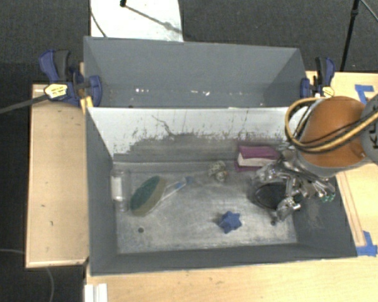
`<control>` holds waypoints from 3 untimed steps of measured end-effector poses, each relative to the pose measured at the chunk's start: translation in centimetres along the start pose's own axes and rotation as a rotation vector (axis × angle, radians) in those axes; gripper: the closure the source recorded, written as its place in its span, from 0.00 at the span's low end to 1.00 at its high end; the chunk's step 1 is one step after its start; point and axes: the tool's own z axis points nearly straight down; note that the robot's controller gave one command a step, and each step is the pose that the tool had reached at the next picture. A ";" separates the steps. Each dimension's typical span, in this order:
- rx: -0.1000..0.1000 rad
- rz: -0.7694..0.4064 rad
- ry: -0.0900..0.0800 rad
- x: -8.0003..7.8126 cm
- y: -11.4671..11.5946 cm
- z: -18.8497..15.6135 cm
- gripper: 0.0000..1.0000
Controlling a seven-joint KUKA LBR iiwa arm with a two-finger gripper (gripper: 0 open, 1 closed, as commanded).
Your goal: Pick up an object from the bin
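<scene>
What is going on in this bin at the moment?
A robot arm reaches into the grey bin from the right. Its gripper is low over the right part of the floor, at a dark round thing that lies just in front of a purple box. Whether it already grips that thing cannot be seen. A green brush lies at the left and a small blue piece near the front.

A robotics lab: a cabled robot arm (332, 132) reaches into a grey metal bin (189, 71), dark carpet (31, 17) around it.
</scene>
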 end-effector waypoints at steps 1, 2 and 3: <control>0.002 -0.269 -0.001 -0.9 -1.1 0.0 0.00; 0.002 -0.266 -0.007 -1.2 -1.0 -0.3 1.00; 0.000 -0.260 0.000 -1.3 -1.0 -2.7 1.00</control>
